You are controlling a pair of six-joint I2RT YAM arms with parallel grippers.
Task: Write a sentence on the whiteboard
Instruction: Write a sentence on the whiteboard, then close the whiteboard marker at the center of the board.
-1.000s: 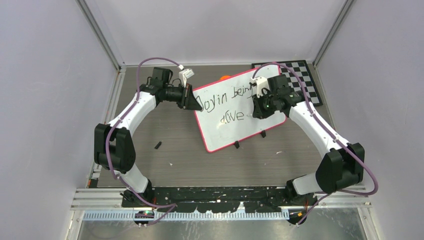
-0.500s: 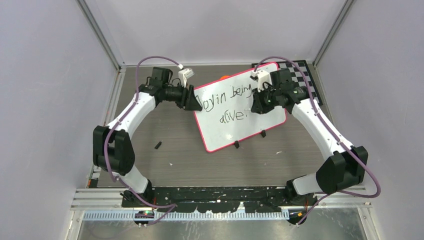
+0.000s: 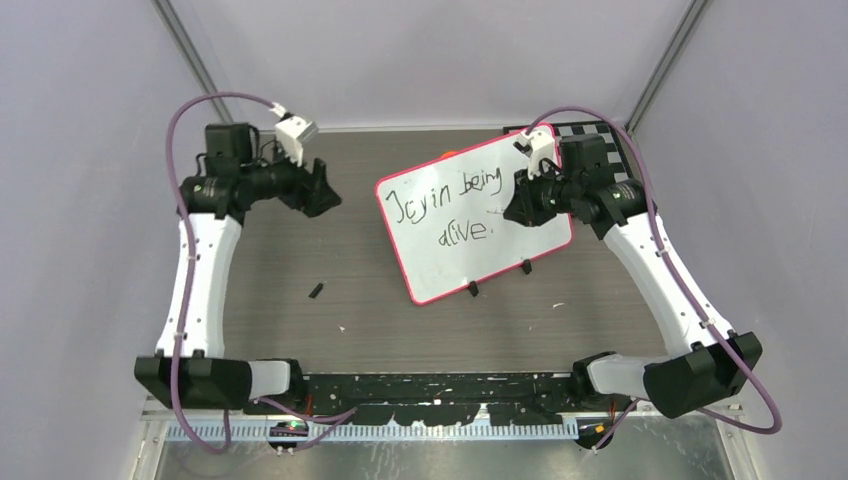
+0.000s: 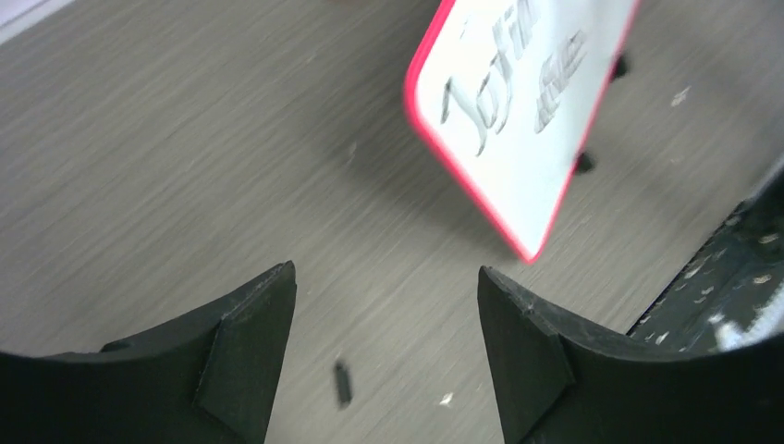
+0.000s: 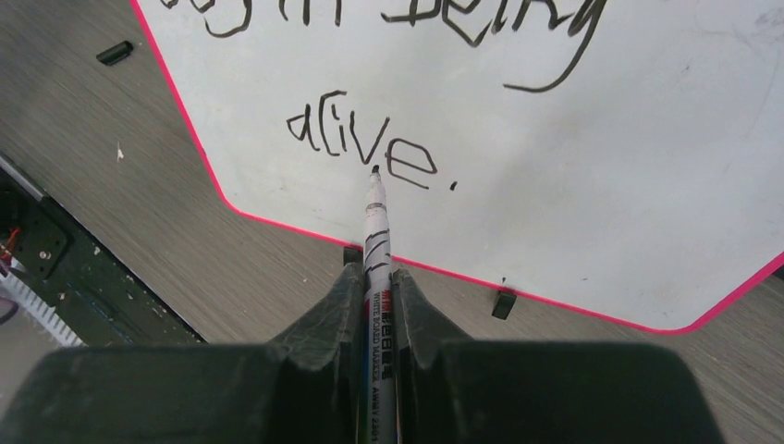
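Observation:
The whiteboard (image 3: 530, 235) lies tilted on the table, pink-rimmed, right of centre. The sentence (image 3: 447, 192) reads roughly "Joyin being alive." in two lines. My right gripper (image 3: 516, 206) hovers over the board's right part, shut on a white marker (image 5: 377, 231). The marker tip points at the word "alive" (image 5: 365, 148); I cannot tell whether it touches. My left gripper (image 3: 322, 190) is open and holds nothing, well left of the board. In the left wrist view the board (image 4: 527, 120) shows beyond the open left gripper (image 4: 384, 273).
A small black piece (image 3: 316, 291) lies on the table left of the board. Two black clips (image 3: 474, 290) sit on the board's near edge. A checkerboard (image 3: 612, 150) lies at the back right, an orange thing (image 3: 450, 154) behind the board. Walls close in on three sides.
My left gripper opened, let go of the board's left edge and swung back to the left. My right gripper rose with the marker; the full stop after "alive" appeared.

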